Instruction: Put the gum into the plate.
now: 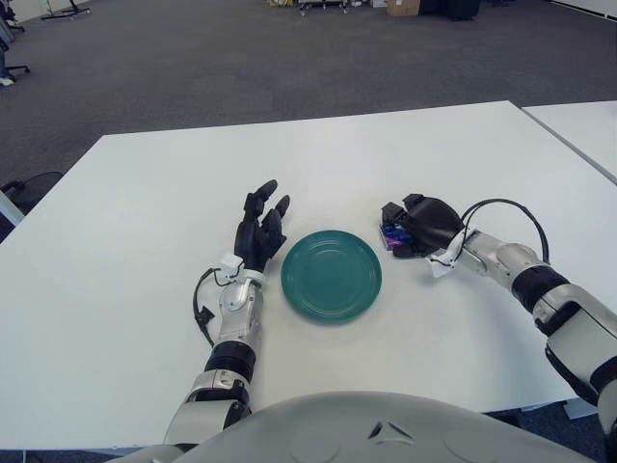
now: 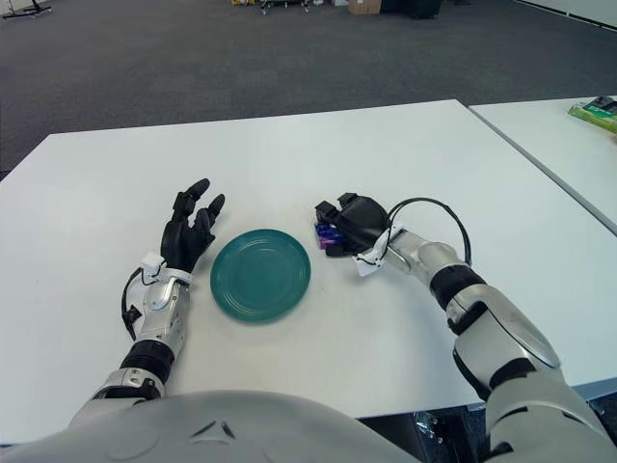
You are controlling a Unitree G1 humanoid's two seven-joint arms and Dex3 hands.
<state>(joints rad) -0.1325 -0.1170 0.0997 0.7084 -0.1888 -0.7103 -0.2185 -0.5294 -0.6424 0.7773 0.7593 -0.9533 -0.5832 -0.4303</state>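
Observation:
A teal plate (image 1: 331, 274) sits on the white table (image 1: 145, 193) in front of me. A small purple and blue gum pack (image 1: 392, 238) lies just right of the plate. My right hand (image 1: 416, 227) covers the pack from the right, its black fingers curled around it; the pack still seems to touch the table. The pack also shows in the right eye view (image 2: 328, 234). My left hand (image 1: 260, 230) shows left of the plate with its fingers spread and holds nothing.
A second white table (image 2: 559, 135) stands close on the right, with a green packet (image 2: 600, 114) on it. Dark carpet lies beyond the table's far edge.

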